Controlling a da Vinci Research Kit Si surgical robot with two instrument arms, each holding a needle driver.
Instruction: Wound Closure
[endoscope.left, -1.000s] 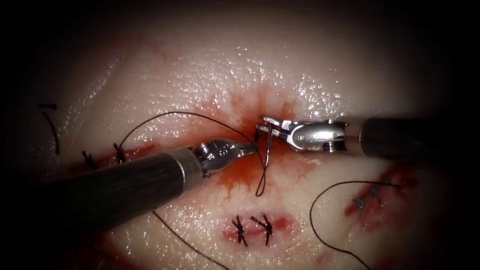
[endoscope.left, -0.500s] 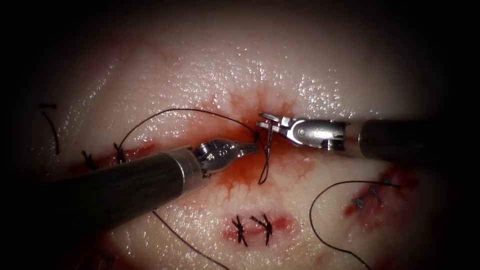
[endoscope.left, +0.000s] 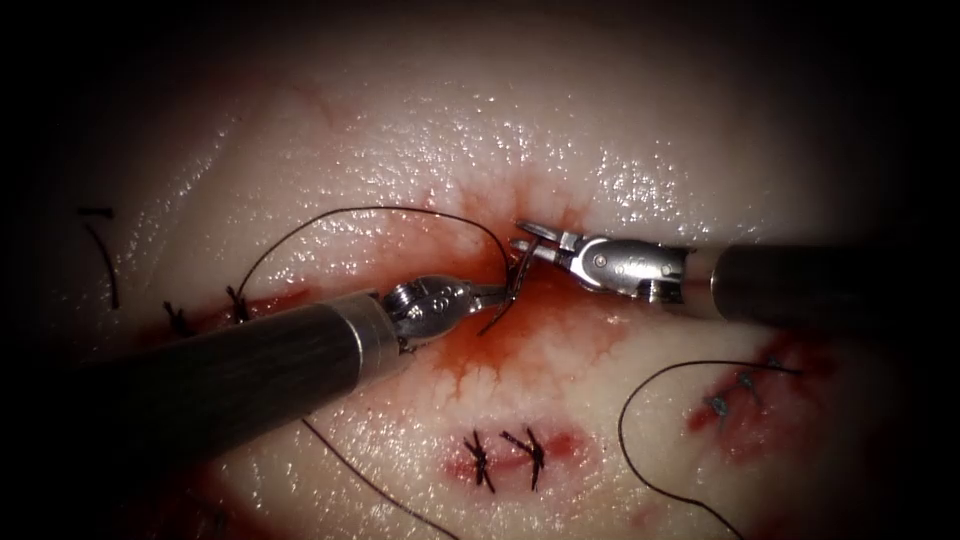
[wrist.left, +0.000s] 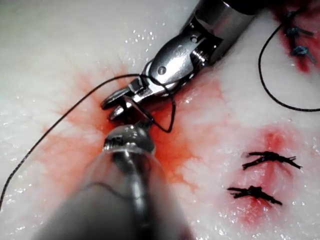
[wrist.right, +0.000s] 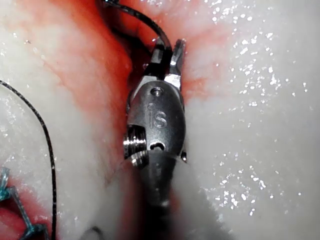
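Grip on the left first: the left tool (endoscope.left: 503, 292) reaches in from eight o'clock and its tip touches the needle (endoscope.left: 500, 308), but whether it has hold of it I cannot tell. The thread (endoscope.left: 350, 212) arcs from the needle's upper end over toward nine o'clock, where it drops to older stitches (endoscope.left: 238, 305).

At the centre, the needle slants from about one o'clock down to seven over the red fluid (endoscope.left: 490, 360), which hides the cut, so I cannot give its side. It looks free of the tissue (endoscope.left: 400, 130), though its lower tip is too close to the fluid to be sure. A second ago it hung long and straight toward six o'clock; now it is swung up and lies short against the left tool's tip.

From three o'clock, the right tool (endoscope.left: 527, 240) has its jaws parted at the needle near its upper end, where the thread joins. Two finished stitches (endoscope.left: 505, 455) sit at six o'clock, and a loose thread loop (endoscope.left: 640, 400) lies at four.

I judge a handover or re-grip of the needle between the tools to be in hand. That calls for a firm left hold on the needle's body before the right draws away, with the thread kept clear of both tips
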